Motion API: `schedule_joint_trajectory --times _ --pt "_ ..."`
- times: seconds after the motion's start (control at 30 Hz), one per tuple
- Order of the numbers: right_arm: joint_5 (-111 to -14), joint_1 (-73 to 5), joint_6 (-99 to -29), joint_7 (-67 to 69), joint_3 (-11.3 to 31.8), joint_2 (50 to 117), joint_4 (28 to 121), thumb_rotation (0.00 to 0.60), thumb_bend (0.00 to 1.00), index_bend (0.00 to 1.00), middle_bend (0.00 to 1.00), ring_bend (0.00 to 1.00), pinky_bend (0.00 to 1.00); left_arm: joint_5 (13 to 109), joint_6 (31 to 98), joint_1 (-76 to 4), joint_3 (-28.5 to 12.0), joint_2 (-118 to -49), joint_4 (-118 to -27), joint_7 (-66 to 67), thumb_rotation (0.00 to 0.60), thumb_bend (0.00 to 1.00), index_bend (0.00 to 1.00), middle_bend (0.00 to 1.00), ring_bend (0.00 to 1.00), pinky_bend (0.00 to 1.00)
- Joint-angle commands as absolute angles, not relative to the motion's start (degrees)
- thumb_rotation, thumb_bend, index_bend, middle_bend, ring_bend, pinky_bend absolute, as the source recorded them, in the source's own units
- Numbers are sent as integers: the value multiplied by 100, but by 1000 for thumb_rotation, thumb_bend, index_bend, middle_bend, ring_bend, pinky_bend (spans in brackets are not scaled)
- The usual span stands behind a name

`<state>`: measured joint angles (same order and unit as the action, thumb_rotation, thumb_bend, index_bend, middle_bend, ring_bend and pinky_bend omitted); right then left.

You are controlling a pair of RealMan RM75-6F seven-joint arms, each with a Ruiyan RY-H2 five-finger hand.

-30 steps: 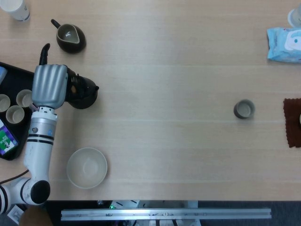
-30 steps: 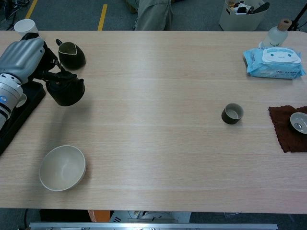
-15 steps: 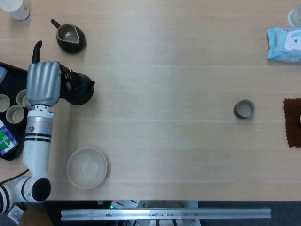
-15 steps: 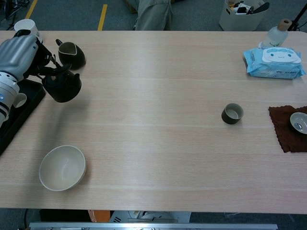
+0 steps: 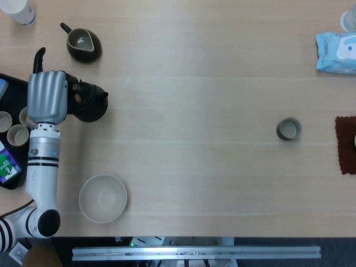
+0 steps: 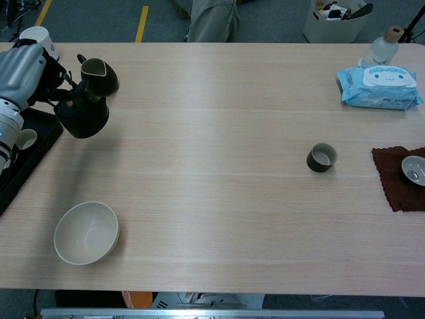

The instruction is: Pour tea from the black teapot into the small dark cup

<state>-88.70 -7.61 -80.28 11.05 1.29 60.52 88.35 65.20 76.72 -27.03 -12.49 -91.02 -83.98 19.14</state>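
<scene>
Black round teapot gripped by left hand, far left of table. Small dark cup far right, contents unclear. Nearby: dark pitcher, pale empty bowl.

teapot at the table's far left beside the tray, pitcher just behind it, bowl in front, small cup well apart to the right, cloth at the right edge

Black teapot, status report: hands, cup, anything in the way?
Left hand grips the black teapot at far left. Right hand not in view. Small dark cup far right, upright. Bare table between them.
</scene>
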Motion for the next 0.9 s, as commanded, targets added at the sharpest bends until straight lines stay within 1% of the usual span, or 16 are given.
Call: schedule_joint_trajectory --times 0.03,0.17,0.33,0.4,0.47,0.63,0.9 --pt "-8875 -766 -8023 1098 128 6051 8839 600 67 337 325 249 266 6615 7689 -2686 -1221 -9086 -8395 1875 374 313 1000 1000 877 86" --pt "-8891 -778 -8014 1083 127 6035 8861 600 66 337 325 249 266 6753 7708 -2668 -1184 -9037 -8422 1840 383 314 1000 1000 876 86" --pt "-8895 -794 -7993 1040 128 6032 8902 600 67 337 325 249 266 6964 7773 -2630 -1120 -8982 -8494 1788 424 314 1000 1000 875 86" --pt "-8896 -806 -7981 1005 133 6020 8934 600 67 337 325 249 266 7068 7821 -2610 -1090 -8970 -8514 1767 470 314 1000 1000 875 86" --pt "-8913 -819 -7991 973 144 6007 8964 600 66 337 325 250 266 7180 7887 -2596 -1065 -8974 -8508 1758 498 314 1000 1000 875 86" --pt "-8972 -866 -7980 882 154 5982 9045 600 66 337 325 249 266 7343 7994 -2550 -1042 -9008 -8541 1690 524 314 1000 1000 875 86" --pt "-8959 -905 -7898 790 139 5959 9120 600 66 337 325 249 266 7464 8012 -2493 -1002 -9023 -8529 1624 525 315 1000 1000 874 86"
